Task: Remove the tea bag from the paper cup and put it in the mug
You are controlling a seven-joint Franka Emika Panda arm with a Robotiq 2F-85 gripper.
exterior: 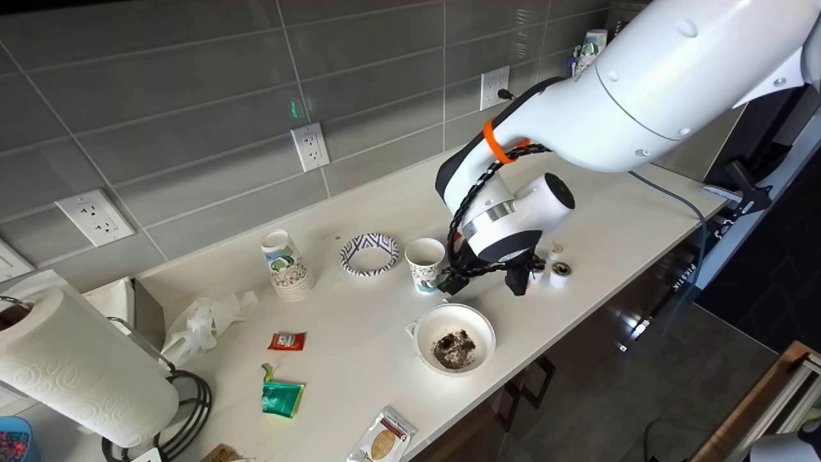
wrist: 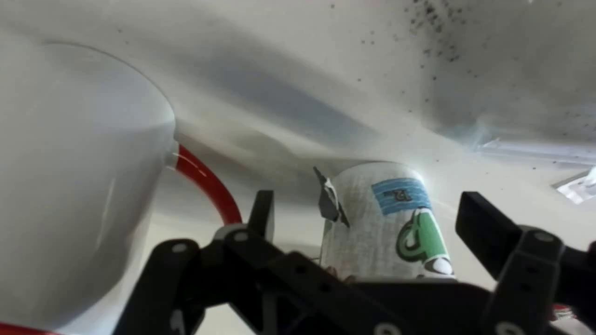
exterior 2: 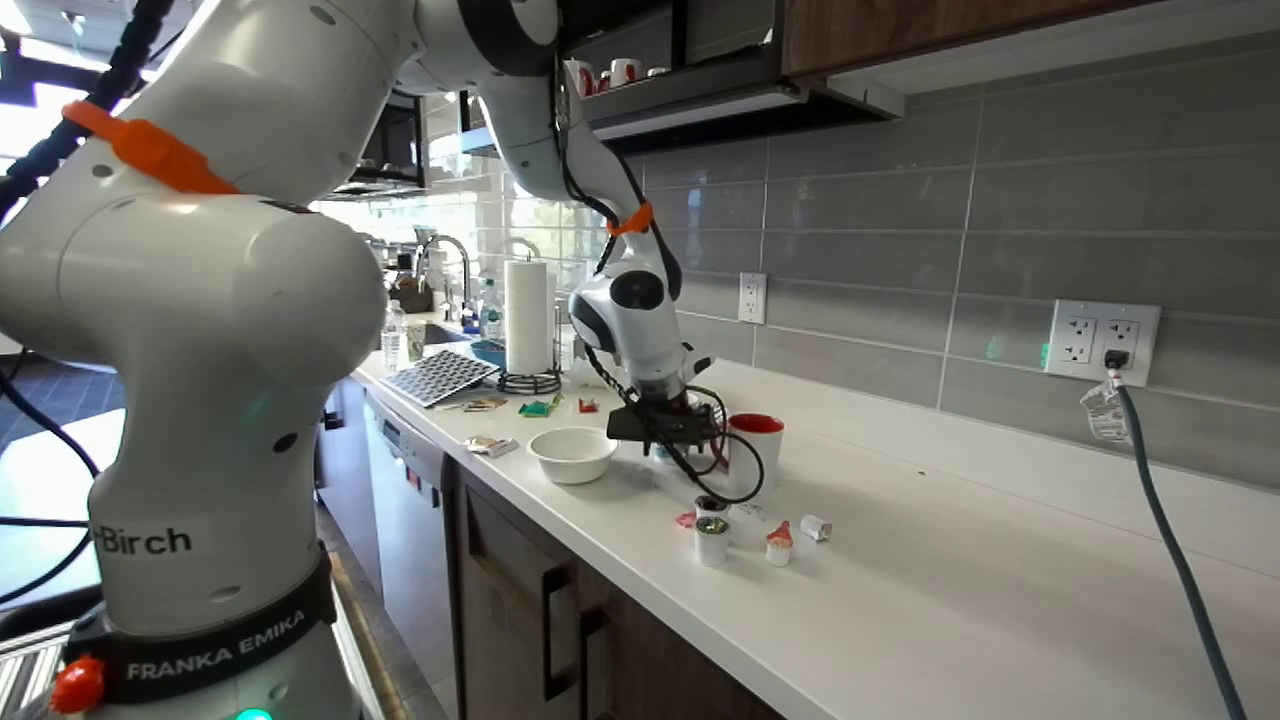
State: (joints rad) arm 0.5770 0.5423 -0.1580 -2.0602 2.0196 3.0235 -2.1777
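The black band point(exterior 2: 225, 640) on the robot arm point(exterior 2: 215, 300) reads FRANKA EMIKA, and higher on its white shell stands Birch; PIKSTIK is lettered on a black tool point(exterior: 684, 280) beside the counter point(exterior: 349, 378). The paper cup point(wrist: 365, 232), upright, carries a green printed drawing and a blue patch whose dark mark is too blurred to read. One red packet point(exterior: 287, 341), one green packet point(exterior: 282, 399) and one white packet point(exterior: 383, 439) with a tan oval lie in an exterior view, with a brown one partly in sight, their print too small to make out. Counting on, there is one mug point(wrist: 88, 163) near the cup, white outside, red inside, with a red handle; one stack of printed cups point(exterior: 288, 266); one patterned bowl point(exterior: 369, 258); one white bowl point(exterior: 481, 324) holding dark grounds point(exterior: 457, 346); one paper towel roll point(exterior: 90, 366); and, in an exterior view, four small white pods point(exterior 2: 711, 548). The gripper point(exterior: 485, 288) is spread wide, its two fingers point(wrist: 486, 228) well apart, and in the wrist view the paper cup shows in the gap, clear of both. At the cup's side, in that same view, is what may be the tea bag point(wrist: 329, 209) or its tag, small and dark; the cup's inside is hidden there
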